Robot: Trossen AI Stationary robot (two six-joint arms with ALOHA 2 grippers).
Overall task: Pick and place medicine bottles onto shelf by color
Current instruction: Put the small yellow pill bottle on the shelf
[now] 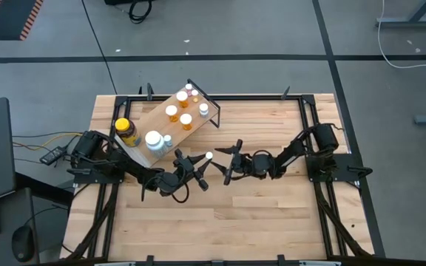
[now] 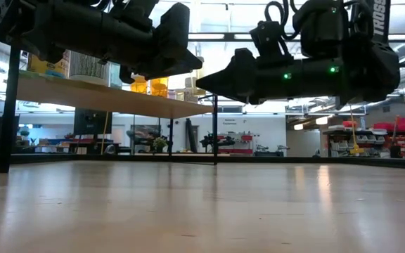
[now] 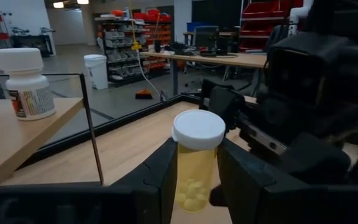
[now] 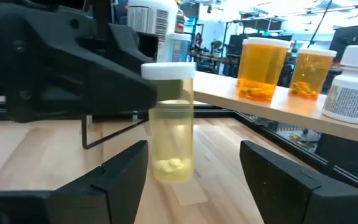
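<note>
Left jaws [image 3: 194, 180] clamp yellow vial [image 3: 196, 163]; right jaws [image 4: 194, 177] flank it.

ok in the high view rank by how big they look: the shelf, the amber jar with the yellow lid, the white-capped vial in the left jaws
1. shelf, by far the largest
2. amber jar with yellow lid
3. white-capped vial held by the left gripper; only its cap shows from above, so its full size is unsure
</note>
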